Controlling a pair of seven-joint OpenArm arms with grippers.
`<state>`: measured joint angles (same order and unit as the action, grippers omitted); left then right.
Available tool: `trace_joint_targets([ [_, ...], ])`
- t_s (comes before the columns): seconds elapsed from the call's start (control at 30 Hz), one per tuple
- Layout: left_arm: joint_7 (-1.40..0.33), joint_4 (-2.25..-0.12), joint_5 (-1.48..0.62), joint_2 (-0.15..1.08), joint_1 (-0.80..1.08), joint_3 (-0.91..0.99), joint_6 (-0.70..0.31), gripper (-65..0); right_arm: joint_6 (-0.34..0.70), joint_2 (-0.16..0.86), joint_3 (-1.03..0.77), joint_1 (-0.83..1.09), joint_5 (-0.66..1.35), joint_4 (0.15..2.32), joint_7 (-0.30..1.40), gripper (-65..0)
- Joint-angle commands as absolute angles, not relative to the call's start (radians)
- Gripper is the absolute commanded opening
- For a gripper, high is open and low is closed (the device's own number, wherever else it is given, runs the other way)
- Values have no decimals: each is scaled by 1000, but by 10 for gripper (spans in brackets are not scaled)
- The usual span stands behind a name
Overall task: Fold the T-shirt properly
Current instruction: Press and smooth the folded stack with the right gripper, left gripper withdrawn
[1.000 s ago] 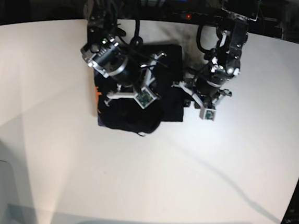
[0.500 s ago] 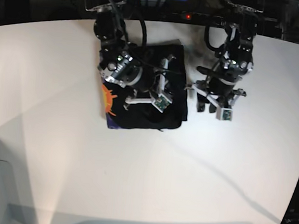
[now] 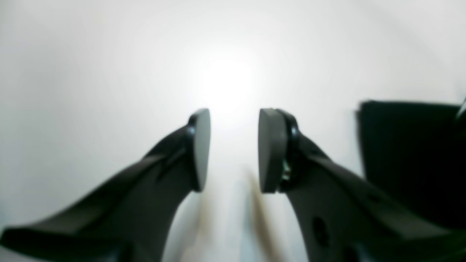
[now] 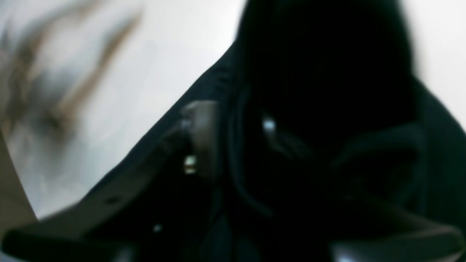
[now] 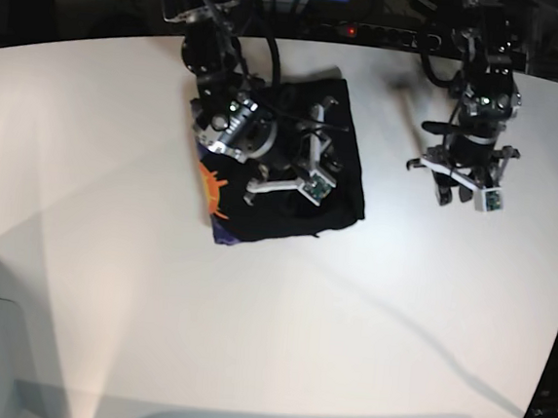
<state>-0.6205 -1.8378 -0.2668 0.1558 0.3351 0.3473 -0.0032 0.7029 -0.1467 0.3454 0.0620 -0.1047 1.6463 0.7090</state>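
Base view: right arm reaches down over the folded T-shirt (image 5: 281, 185), which lies on the white worktop (image 5: 109, 253) with its orange print at one edge. Right pincer (image 4: 233, 134) sits against black fabric; its state cannot be told. Left pincer (image 3: 233, 149) hangs beside the shirt over bare worktop, jaws apart and empty.

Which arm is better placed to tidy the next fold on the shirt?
The right, probably. The right gripper sits directly over the folded T-shirt, its fingers against the black fabric. The left gripper hangs open over bare table, off to the shirt's side, and holds nothing.
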Motion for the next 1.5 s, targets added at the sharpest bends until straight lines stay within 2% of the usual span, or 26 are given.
trace_joint_targets([
  [0.0, -599, -1857, -271, 162, 332, 367, -5, -433, 698, -157, 348, 56, -84, 1690, 682, -385],
  [0.1, -599, -1857, -271, 162, 331, 420, -5, -433, 698, -157, 348, 87, -82, 1778, 682, -313],
  [0.17, -599, -1859, -271, 160, 328, 455, -5, -433, 698, -157, 344, 107, -84, 1845, 682, -298],
  [0.37, -599, -1859, -272, 162, 325, 550, -5, -433, 698, -134, 295, 156, -87, 1992, 684, -299],
  [0.5, -598, -1859, -272, 163, 323, 582, -5, -433, 698, -99, 243, 196, -85, 1982, 676, -299],
  [0.83, -598, -1859, -272, 163, 302, 578, -5, -433, 698, -68, 262, 226, -85, 1886, 673, -300],
  [1.1, -598, -1859, -272, 174, 282, 582, -5, -433, 698, 94, 427, 231, -88, 1936, 673, -300],
  [1.27, -598, -1859, -272, 189, 280, 582, -5, -433, 698, 87, 369, 229, -84, 2031, 671, -300],
  [1.47, -598, -1868, -272, 191, 265, 582, -5, -433, 698, -16, 303, 143, -87, 2025, 661, -298],
])
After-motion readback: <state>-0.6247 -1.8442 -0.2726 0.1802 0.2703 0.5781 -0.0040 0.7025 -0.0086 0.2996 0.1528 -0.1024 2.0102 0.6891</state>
